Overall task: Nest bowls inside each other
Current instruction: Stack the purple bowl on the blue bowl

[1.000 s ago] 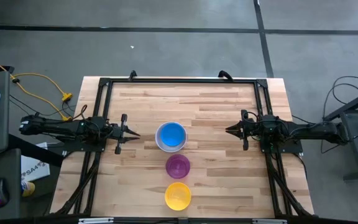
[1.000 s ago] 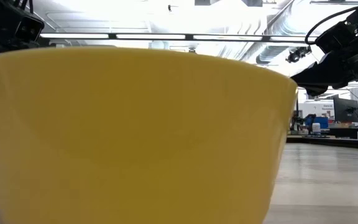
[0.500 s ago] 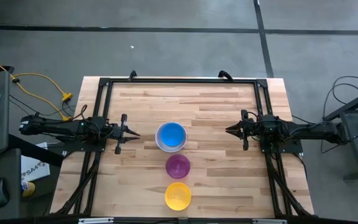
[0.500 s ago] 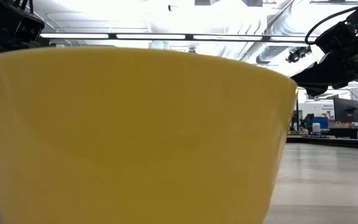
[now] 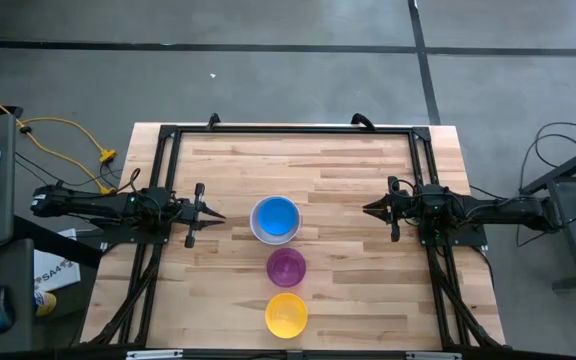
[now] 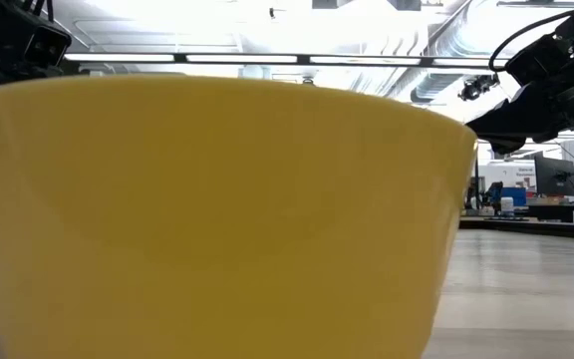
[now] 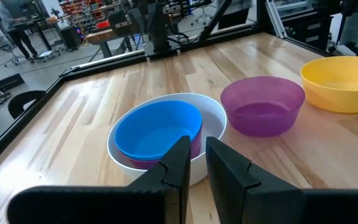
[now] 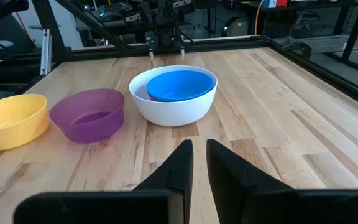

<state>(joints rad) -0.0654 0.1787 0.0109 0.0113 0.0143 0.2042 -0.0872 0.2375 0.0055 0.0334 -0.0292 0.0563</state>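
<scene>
A white bowl (image 5: pixel 260 233) stands on the table's middle with a blue bowl (image 5: pixel 275 216) nested in it. In the left wrist view a pink-red wall (image 7: pixel 151 163) shows under the blue bowl (image 7: pixel 159 129). A purple bowl (image 5: pixel 286 267) stands alone nearer the front edge, and a yellow bowl (image 5: pixel 286 314) stands nearest it. The yellow bowl (image 6: pixel 207 219) fills the low view. My left gripper (image 5: pixel 216 217) hovers left of the white bowl, slightly open and with nothing in it. My right gripper (image 5: pixel 367 209) hovers to the right, shut and with nothing in it.
A black frame (image 5: pixel 288 130) runs along the far edge and down both sides of the wooden table. Bare wood lies between each gripper and the bowls and across the far half. A yellow cable (image 5: pixel 68 130) lies on the floor off the left side.
</scene>
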